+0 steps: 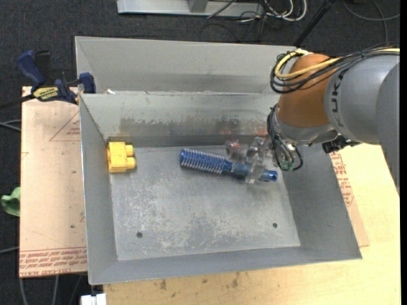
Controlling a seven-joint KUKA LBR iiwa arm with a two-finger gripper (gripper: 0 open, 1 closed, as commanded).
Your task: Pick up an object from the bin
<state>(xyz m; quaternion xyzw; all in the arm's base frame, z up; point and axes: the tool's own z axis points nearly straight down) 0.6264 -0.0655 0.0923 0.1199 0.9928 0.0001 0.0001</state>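
A blue brush with a coiled, bristly head [206, 161] lies across the back middle of the bin, its handle pointing right. My gripper [256, 164] is down at the handle end, its pale fingers around or just beside the handle. A small pinkish, clear thing [234, 147] rests just behind the brush, close to the gripper. Whether the fingers press on the handle is hard to see.
A yellow toy block [119, 156] sits at the back left of the bin floor. The arm with its orange cover and cables hangs over the bin's right back corner. The bin's front half is bare metal floor.
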